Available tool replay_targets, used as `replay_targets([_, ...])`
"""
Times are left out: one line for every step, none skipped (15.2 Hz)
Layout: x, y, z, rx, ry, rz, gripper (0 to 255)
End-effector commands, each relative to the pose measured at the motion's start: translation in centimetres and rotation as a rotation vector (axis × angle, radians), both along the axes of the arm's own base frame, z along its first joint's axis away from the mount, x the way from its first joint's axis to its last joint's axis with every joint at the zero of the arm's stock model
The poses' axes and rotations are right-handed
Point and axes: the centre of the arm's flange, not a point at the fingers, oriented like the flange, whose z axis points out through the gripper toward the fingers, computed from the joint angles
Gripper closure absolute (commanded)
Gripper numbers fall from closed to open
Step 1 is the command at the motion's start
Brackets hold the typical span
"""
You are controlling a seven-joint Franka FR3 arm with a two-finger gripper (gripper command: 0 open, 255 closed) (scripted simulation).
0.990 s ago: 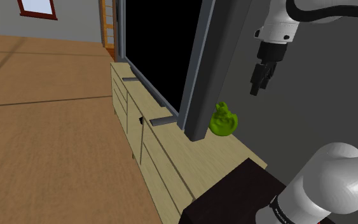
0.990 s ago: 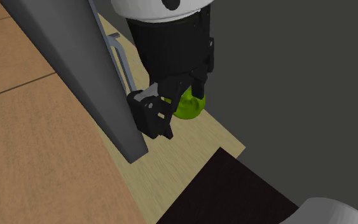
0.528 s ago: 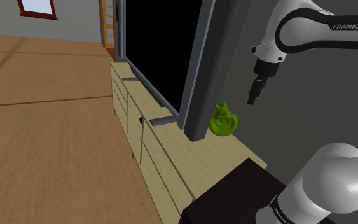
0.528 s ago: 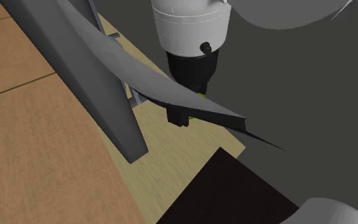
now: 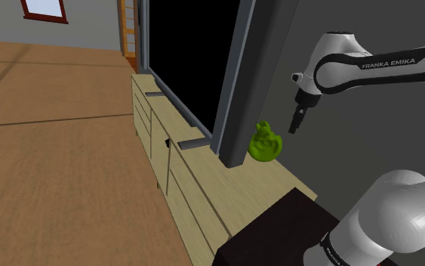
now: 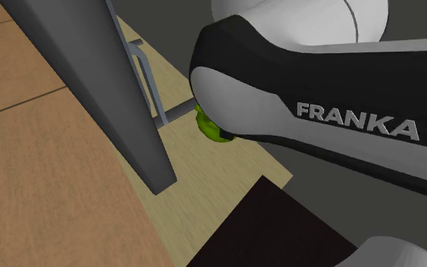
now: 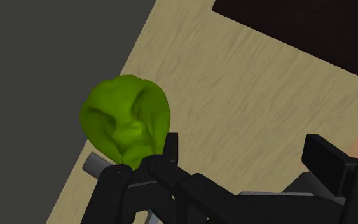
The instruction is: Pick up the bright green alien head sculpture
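**Alien head** (image 7: 126,121), green. Not yet grasped or lifted. It is set on the pale cabinet top (image 7: 266,83), below the gripper (image 5: 299,121) and just beside one finger, outside the gap.

The fingers are held apart and nothing is clasped. Centring, closing and lifting are judged left to do.

The long axis is judged to run crown to chin, with the narrow end toward the gripper and the face upturned.

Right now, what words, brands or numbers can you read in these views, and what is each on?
"FRANKA EMIKA": on the upper arm link, shoulder view.
"FRANKA E", cut off at the picture's edge: on the near arm link, second exterior view.
Small lettering on the lower arm link, shoulder view: too small to read.
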Motion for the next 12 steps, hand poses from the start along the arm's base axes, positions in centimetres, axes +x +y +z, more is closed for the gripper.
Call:
replay_targets([0.9, -1.5, -1.8, -0.011, -0.022, 0.041, 0])
replay_targets([1.3, -2.3, -2.6, -0.016, -0.031, 0.060, 0])
replay_targets([1.8, -3.1, -3.5, -0.020, -0.040, 0.078, 0])
replay_targets([2.3, -3.9, -4.3, -0.025, -0.049, 0.097, 0])
replay_targets([2.9, -4.6, -5.1, -0.030, -0.058, 0.116, 0])
replay_targets([3.4, -5.4, -5.9, -0.034, -0.067, 0.135, 0])
replay_targets([4.0, -6.1, -6.6, -0.039, -0.076, 0.154, 0])
replay_targets([4.6, -6.9, -7.4, -0.044, -0.085, 0.172, 0])
replay_targets([5.2, -7.6, -8.2, -0.048, -0.094, 0.191, 0])
replay_targets([5.9, -8.4, -8.9, -0.053, -0.103, 0.210, 0])
replay_targets([6.5, -9.1, -9.7, -0.057, -0.112, 0.229, 0])
replay_targets([7.2, -9.8, -10.4, -0.062, -0.121, 0.248, 0])
